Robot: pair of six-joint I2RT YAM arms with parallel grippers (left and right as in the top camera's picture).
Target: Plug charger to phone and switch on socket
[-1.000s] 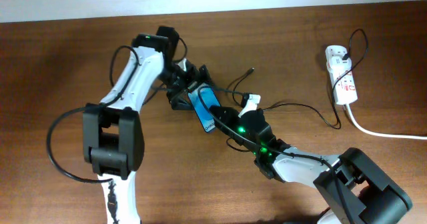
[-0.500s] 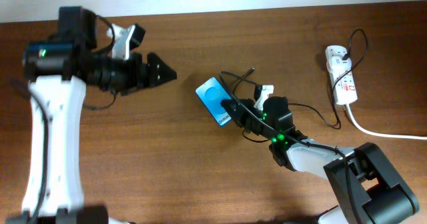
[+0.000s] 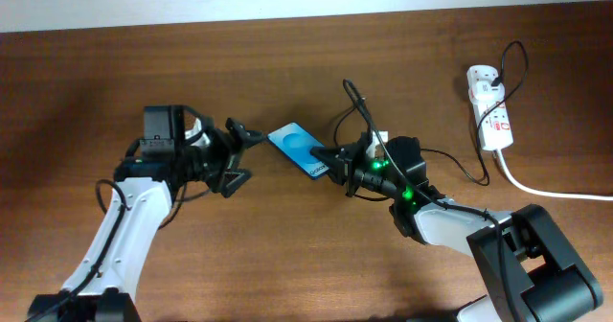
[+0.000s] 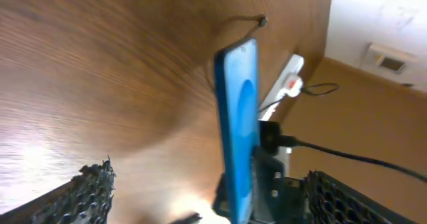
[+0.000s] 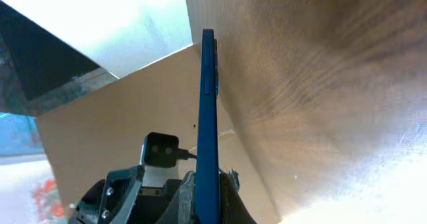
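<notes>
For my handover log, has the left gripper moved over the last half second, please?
Yes. The left gripper moved away from the brown wooden table's far edge, toward its near edge.

The left arm (image 3: 124, 217) was reached up from the near left edge and bent at the elbow, with its wrist turned toward the centre. The left gripper (image 3: 240, 157) was held open, its two fingers (image 4: 90, 191) spread wide apart, and nothing was gripped between them. The right arm (image 3: 441, 221) was extended low from the near right corner toward the centre, with green lights seen along its forearm. The right gripper (image 3: 341, 160) was closed on one end of the phone (image 3: 299, 148), which was clamped edge-on between the fingers (image 5: 187, 196).
</notes>
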